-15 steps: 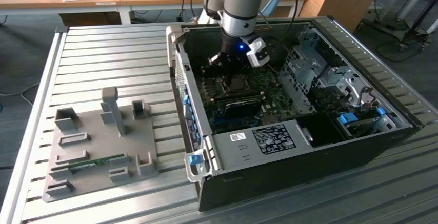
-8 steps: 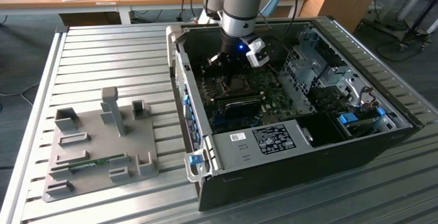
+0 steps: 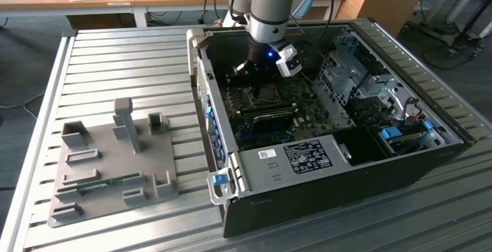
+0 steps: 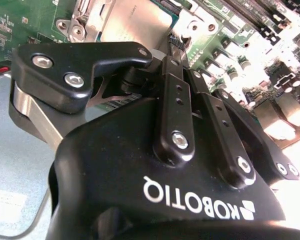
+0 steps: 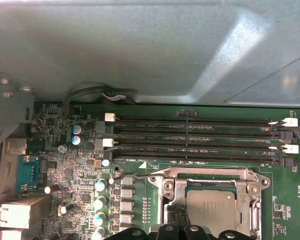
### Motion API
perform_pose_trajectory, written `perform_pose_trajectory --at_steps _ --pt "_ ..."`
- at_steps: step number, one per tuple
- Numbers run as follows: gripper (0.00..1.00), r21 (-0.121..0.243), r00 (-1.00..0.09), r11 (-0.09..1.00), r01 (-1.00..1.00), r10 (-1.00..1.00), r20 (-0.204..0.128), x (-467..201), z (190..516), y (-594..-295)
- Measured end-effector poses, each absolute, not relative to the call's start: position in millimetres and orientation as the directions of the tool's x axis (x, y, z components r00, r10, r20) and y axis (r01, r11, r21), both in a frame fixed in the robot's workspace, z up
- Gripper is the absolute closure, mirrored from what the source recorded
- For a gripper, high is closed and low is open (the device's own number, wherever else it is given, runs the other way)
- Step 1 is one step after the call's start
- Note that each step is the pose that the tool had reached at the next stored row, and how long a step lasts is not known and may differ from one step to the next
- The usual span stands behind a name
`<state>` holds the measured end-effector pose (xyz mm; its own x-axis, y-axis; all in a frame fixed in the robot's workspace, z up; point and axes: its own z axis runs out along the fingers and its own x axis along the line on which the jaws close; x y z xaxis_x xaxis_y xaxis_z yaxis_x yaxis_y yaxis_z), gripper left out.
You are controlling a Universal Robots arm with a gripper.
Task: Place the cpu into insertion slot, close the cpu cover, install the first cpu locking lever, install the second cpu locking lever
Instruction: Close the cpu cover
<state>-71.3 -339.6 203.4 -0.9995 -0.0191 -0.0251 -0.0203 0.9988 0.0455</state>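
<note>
The cpu lies in its socket on the green motherboard, its silvery top showing through the window of the cpu cover. The cover lies flat over it. A thin wire lever runs along one edge of the cover. My gripper hangs low over the cover's side edge, its two dark fingertips pressed together, and nothing shows between them. In the second wrist view the gripper reaches down beside the cpu and the cover. In the exterior view the gripper is inside the open computer case, just above the socket.
Several long memory slots run beside the socket, with the grey case wall beyond them. A metal drive cage stands on the exterior view's right inside the case. A grey fixture plate lies on the slatted table.
</note>
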Motion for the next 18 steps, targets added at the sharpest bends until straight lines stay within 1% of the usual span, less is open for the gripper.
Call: perform_pose_trajectory --at_steps 18 --pt "0.89 0.046 -0.999 0.999 -0.020 -0.019 -0.025 -73.2 200.4 -339.6"
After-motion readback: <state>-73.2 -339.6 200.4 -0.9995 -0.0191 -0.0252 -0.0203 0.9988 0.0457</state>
